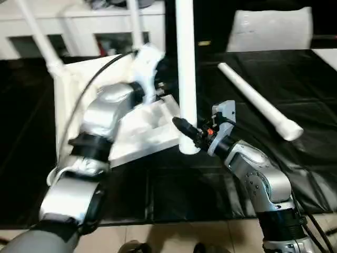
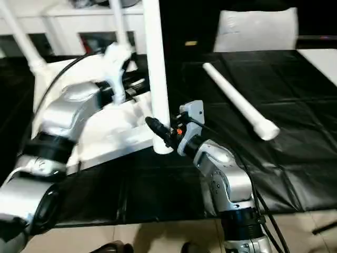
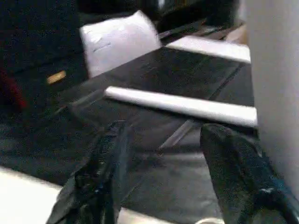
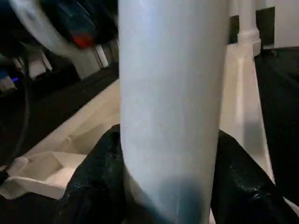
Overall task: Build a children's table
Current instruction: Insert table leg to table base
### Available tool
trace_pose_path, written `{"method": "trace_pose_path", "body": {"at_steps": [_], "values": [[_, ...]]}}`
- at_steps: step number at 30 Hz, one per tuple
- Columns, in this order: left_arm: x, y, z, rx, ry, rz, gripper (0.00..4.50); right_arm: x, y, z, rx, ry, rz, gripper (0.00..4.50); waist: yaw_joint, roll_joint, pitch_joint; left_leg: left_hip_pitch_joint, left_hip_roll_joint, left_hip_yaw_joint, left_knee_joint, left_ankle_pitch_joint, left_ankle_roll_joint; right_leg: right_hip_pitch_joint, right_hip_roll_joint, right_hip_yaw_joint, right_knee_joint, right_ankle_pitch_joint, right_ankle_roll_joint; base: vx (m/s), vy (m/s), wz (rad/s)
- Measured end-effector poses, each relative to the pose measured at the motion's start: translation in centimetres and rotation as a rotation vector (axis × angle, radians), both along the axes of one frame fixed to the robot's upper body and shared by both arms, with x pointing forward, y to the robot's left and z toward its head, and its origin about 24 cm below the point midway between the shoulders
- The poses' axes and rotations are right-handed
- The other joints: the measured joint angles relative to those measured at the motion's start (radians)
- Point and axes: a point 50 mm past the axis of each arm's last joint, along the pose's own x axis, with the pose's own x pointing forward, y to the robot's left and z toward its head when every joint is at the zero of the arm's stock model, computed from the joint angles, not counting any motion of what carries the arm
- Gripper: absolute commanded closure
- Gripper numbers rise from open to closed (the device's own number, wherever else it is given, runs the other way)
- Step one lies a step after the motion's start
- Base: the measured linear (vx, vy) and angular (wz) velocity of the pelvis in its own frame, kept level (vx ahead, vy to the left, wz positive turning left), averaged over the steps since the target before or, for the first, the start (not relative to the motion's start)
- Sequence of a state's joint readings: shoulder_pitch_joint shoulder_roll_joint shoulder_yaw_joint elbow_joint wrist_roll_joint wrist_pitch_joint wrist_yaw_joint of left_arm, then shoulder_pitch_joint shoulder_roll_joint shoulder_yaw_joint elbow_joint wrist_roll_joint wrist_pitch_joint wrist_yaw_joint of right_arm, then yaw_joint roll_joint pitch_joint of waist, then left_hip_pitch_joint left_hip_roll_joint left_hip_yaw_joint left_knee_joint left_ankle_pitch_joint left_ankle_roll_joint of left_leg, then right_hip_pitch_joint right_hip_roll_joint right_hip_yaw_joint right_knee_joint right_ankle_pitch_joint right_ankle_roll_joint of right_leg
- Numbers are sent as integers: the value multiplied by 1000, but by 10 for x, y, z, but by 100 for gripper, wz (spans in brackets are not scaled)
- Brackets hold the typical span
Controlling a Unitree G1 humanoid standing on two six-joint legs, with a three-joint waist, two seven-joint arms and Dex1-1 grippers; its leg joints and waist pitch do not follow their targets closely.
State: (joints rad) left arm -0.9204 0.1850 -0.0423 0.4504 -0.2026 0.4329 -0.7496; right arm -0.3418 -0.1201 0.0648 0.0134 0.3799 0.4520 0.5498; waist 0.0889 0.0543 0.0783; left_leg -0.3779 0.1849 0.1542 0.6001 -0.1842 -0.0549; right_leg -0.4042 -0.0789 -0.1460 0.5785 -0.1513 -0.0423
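We see the white plastic rectangular table top [image 1: 142,134] lying upside down on the black-covered worktop [image 1: 184,184], left of centre. At its near right corner a long white tapered tube leg [image 1: 185,68] stands upright, with our right hand [image 1: 181,126] closed around its lower end. Two more legs [image 1: 39,37] rise from the far corners. Our left hand [image 3: 163,177] hangs open just left of the upright leg. A fourth white tube leg [image 1: 258,100] lies flat on the worktop to the right, well apart from the top. A white cabinet [image 1: 79,26] stands behind.
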Motion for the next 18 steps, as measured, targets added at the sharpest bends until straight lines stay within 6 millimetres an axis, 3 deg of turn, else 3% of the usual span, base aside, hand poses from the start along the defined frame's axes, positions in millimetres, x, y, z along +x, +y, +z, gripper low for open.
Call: {"method": "trace_pose_path", "body": {"at_steps": [6, 10, 18], "values": [[-17, -15, 17, -4, -41, -152, 177, 0, 0, -1, -13, 11, 1, 262, 2, 0, 0, -5, 0, 0, 2, 0, 1, -3, 0, 0, 1, 0, -1, 0, 0, 0], [-23, -14, 26, 22, -69, -184, 177, 2, 2, 0, -17, 7, 5, 262, 1, 0, 0, -4, 1, 1, 2, 1, -1, -3, 0, 0, 1, 1, 1, 0, 0, 0], [-24, -6, 21, 36, -69, -152, 177, 4, 5, -3, -33, 28, 2, 262, 0, 4, -2, -3, 2, 1, 3, 1, -5, -2, 0, 0, 0, 4, 4, 0, 0, 0]]}}
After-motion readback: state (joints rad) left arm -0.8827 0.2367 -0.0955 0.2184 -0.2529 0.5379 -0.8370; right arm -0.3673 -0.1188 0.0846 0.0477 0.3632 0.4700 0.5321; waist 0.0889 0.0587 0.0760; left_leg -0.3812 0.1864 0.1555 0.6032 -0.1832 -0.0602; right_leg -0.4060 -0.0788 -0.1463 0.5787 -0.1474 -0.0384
